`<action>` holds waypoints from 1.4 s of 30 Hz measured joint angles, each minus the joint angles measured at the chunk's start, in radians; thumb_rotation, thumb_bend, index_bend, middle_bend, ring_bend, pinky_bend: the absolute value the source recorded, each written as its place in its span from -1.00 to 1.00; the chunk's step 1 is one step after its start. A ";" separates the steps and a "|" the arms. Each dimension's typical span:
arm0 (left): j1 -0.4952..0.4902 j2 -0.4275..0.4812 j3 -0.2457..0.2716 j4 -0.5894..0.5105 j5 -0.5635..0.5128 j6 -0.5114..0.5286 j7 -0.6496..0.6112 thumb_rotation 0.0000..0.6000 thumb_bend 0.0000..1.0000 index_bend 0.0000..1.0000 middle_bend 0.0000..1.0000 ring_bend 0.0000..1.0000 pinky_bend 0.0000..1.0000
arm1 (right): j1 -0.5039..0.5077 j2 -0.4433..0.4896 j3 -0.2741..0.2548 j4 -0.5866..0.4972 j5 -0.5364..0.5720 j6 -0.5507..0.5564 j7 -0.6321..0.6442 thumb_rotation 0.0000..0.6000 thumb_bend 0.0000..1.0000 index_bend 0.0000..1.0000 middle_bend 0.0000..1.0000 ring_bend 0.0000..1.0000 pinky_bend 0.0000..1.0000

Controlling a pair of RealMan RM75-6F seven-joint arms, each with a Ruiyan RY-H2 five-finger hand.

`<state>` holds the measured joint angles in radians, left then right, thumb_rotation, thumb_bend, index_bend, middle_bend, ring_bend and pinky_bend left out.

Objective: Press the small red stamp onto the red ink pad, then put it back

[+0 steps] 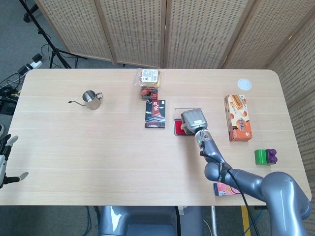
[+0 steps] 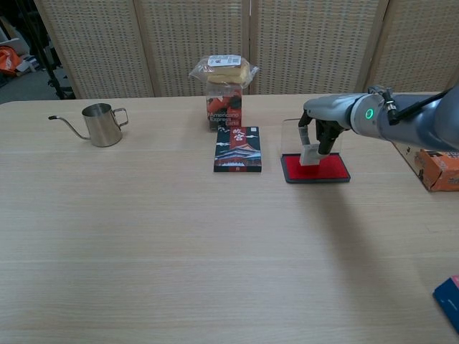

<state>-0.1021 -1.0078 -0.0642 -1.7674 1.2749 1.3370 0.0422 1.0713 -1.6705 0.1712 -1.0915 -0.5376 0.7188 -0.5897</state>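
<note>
The red ink pad (image 2: pixel 315 169) lies open on the table, right of a dark booklet, and shows as a red strip (image 1: pixel 177 128) in the head view. My right hand (image 2: pixel 321 129) holds the small stamp (image 2: pixel 310 154) upright, its base resting on the pad's red surface. From the head view the right hand (image 1: pixel 194 119) covers most of the pad and hides the stamp. At the far left table edge my left hand (image 1: pixel 6 160) hangs off the table with its fingers apart, holding nothing.
A dark booklet (image 2: pixel 238 149), a coffee box with bagged bread on top (image 2: pixel 223 87) and a steel pouring kettle (image 2: pixel 100 124) stand left of the pad. An orange snack box (image 1: pixel 238 118), a white lid (image 1: pixel 244 84), green and purple blocks (image 1: pixel 265 156) and a pink box (image 1: pixel 224 189) lie to the right.
</note>
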 measured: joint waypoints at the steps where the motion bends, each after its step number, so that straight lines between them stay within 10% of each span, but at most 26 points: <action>1: 0.000 0.000 0.000 0.000 0.002 0.001 -0.001 1.00 -0.98 -1.00 -1.00 -1.00 -1.00 | 0.001 -0.001 0.000 0.001 0.002 0.001 -0.003 1.00 0.34 0.08 0.85 0.97 1.00; 23: 0.009 0.011 0.002 0.002 0.013 0.017 -0.032 1.00 -0.98 -1.00 -1.00 -1.00 -1.00 | 0.015 -0.014 -0.004 -0.022 0.053 0.041 -0.066 1.00 0.34 0.08 0.85 0.97 1.00; 42: 0.012 0.009 0.012 0.001 0.035 0.021 -0.027 1.00 -0.98 -1.00 -1.00 -1.00 -1.00 | -0.040 0.226 0.011 -0.356 -0.059 0.151 -0.040 1.00 0.34 0.09 0.85 0.97 1.00</action>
<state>-0.0905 -0.9988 -0.0519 -1.7667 1.3103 1.3579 0.0152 1.0316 -1.4440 0.1817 -1.4473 -0.5962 0.8701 -0.6301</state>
